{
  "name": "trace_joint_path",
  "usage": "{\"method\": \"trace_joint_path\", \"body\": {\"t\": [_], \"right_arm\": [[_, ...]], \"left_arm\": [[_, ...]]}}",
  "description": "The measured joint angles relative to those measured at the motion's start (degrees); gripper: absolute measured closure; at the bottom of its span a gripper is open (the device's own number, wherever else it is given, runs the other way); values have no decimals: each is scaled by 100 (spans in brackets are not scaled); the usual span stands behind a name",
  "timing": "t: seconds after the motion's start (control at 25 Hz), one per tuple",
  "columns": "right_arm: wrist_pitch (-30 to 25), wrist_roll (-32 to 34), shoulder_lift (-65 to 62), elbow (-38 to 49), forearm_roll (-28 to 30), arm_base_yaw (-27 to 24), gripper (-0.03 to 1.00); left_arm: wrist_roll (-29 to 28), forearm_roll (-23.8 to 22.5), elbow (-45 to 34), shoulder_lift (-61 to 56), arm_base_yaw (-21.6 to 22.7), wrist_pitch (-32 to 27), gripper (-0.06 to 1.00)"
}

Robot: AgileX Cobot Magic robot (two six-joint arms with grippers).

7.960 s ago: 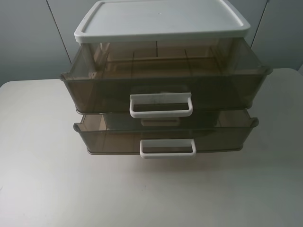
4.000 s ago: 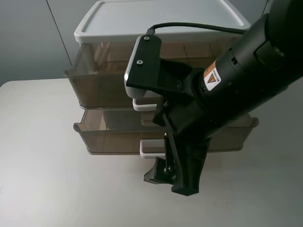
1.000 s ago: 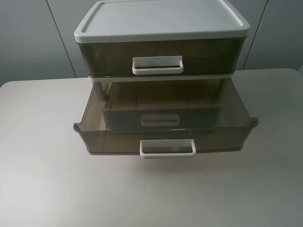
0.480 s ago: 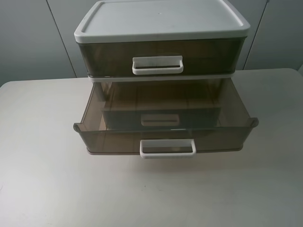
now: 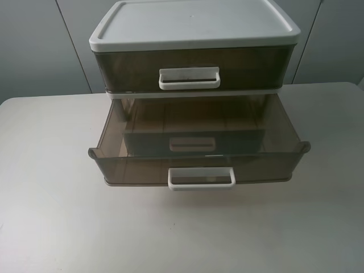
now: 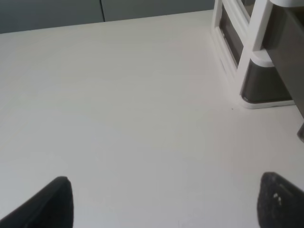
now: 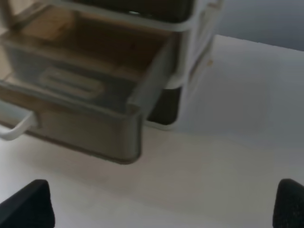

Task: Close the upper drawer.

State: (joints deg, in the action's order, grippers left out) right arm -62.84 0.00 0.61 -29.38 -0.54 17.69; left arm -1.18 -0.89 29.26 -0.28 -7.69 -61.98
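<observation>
Both grippers appear only in their own wrist views, as pairs of dark, matte, rounded fingertips at the picture edges. Left gripper (image 6: 164, 202): fingers (image 6: 52, 204) spread wide apart, holding nothing, above a bare stretch of the table (image 6: 118, 95), with a corner of the cabinet (image 6: 251, 61) off to one side. Right gripper (image 7: 164, 204): fingers (image 7: 26, 204) likewise spread wide, holding nothing, hanging over the table near a front corner of the middle drawer (image 7: 85, 118). Neither gripper shows in the high view.

Cabinet (image 5: 193, 34): a three-tier box with a flat, white, round-cornered lid with a raised rim, standing on the smooth, pale, matte table (image 5: 51, 216). Upper drawer (image 5: 190, 67): smoky-brown translucent plastic, pushed fully in directly under the lid, its front flush with the cabinet frame; a white rectangular loop handle (image 5: 189, 78) sits at the middle of its front. Middle drawer (image 5: 199, 162): the same brown translucent plastic, pulled far out toward the camera, its open top showing a smooth floor and faint ribs on the back wall; a matching white loop handle (image 5: 201, 178) projects from its front
</observation>
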Motion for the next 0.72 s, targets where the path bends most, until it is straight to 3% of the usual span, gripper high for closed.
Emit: {"method": "trace_joint_path", "body": {"t": [0.2, 0.32, 0.48, 0.72], "right_arm": [[0, -92, -46, 0, -21, -1503, 27], [0, -104, -44, 0, -54, -2085, 27], [0, -113, -44, 0, -95, -2309, 27], [0, -113, -44, 0, -158, -2201, 27]], "left_arm": [[0, 0, 0, 0, 0, 0, 20], [0, 0, 0, 0, 0, 0, 20], [0, 0, 0, 0, 0, 0, 20], [0, 0, 0, 0, 0, 0, 20]]}}
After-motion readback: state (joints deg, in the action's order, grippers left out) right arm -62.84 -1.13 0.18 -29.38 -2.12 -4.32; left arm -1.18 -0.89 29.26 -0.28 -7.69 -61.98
